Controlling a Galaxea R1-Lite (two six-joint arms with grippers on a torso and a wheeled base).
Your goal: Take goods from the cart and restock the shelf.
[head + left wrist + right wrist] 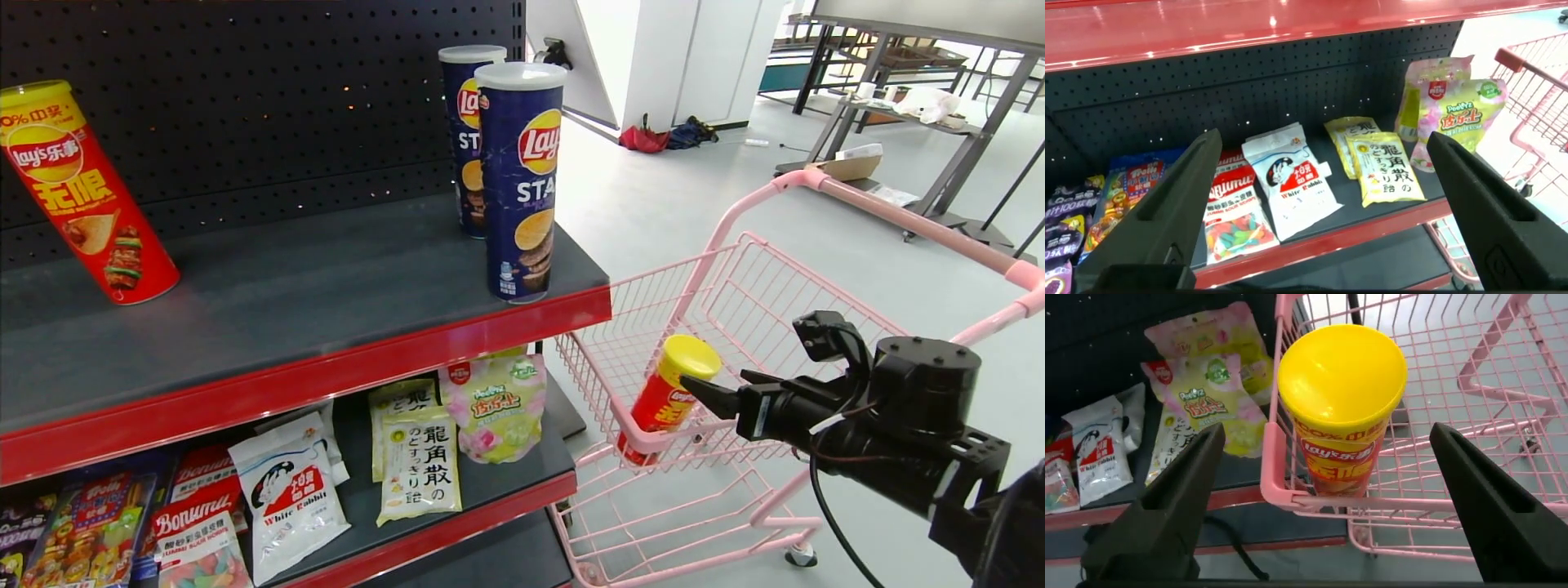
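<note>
Shelf (286,278) boards edged in red stand partly stocked, with the pink wire cart (735,245) drawn up just beside the shelf's end, apparently so goods can be passed straight across. The right arm reaches out low and nearly level toward the cart's rim. Its right pincer (1323,437) is spread wide and grips nothing, lined up on the yellow-lidded red can (665,396) that stands upright in the basket's corner nearest the shelf. A grasp on that can looks to be the step in hand. The left pincer (1323,143), likewise wide apart and empty, faces the lower level. Two blue cans (520,180) stand at the upper board's cart end and a matching red can (82,196) at its far left, leaving room between them. Snack packets (1290,180) lean back on the lower board.
</note>
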